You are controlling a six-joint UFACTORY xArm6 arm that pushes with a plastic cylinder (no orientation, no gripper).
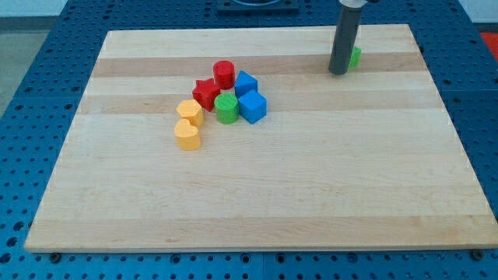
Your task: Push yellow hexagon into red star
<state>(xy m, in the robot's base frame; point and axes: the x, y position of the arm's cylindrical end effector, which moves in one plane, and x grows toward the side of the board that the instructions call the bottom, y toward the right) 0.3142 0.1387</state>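
Rod upright, my tip (338,72) down at view's top right.

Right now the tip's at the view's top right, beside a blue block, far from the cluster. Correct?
Not quite: the block beside my tip is green, not blue, and partly hidden behind the rod. The camera view shows it. The rest holds: top right, far from the cluster.

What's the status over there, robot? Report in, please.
My tip at the view's top right, beside a green block, far from the cluster. Yellow hexagon sits just lower left of red star. Nothing between them.
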